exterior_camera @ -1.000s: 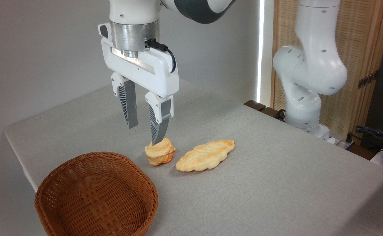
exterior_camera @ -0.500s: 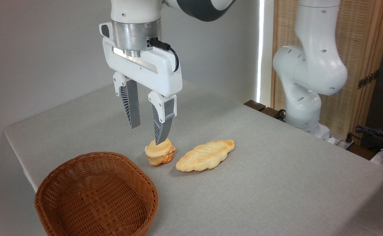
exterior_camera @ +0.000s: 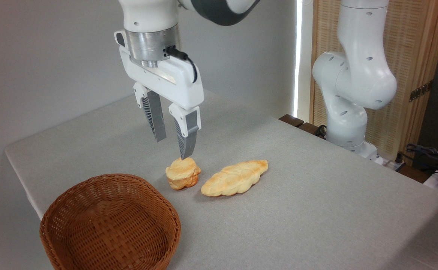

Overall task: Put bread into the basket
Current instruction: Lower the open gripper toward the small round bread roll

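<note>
Tool [exterior_camera: 173, 148] hangs fingers spread, empty, well above the bun [exterior_camera: 183, 173]; bun sits directly below it on the grey bench [exterior_camera: 316, 195], stubby, no real long axis. Basket [exterior_camera: 110, 223] is front-left of bun, near; braided loaf [exterior_camera: 234, 177] just beside it on the right, so watch clearance.

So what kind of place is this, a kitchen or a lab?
Most likely a robotics lab or test room, not a kitchen: a white robot arm stands by a plain grey table, with loose cables nearby and only bread and a basket laid out.
</note>
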Robot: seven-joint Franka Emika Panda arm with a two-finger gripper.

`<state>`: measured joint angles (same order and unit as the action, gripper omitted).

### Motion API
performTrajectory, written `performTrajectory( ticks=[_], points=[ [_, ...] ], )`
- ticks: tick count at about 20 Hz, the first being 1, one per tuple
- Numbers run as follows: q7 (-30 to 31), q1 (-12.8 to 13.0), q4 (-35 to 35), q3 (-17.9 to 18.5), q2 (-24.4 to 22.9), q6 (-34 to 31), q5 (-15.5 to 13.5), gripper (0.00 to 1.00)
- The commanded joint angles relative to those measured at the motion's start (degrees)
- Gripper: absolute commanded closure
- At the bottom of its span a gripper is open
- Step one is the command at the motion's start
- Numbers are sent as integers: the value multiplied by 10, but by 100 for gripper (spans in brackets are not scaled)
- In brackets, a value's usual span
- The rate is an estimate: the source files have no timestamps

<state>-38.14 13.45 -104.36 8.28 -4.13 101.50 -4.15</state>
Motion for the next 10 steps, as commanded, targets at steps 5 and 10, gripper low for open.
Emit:
performTrajectory(
  ticks=[5, 10],
  points=[
    [0, 71, -59, 3, 14, 29, 5, 0],
    [-1, 81, -97, 3, 16, 79, 5, 0]
  ],
)
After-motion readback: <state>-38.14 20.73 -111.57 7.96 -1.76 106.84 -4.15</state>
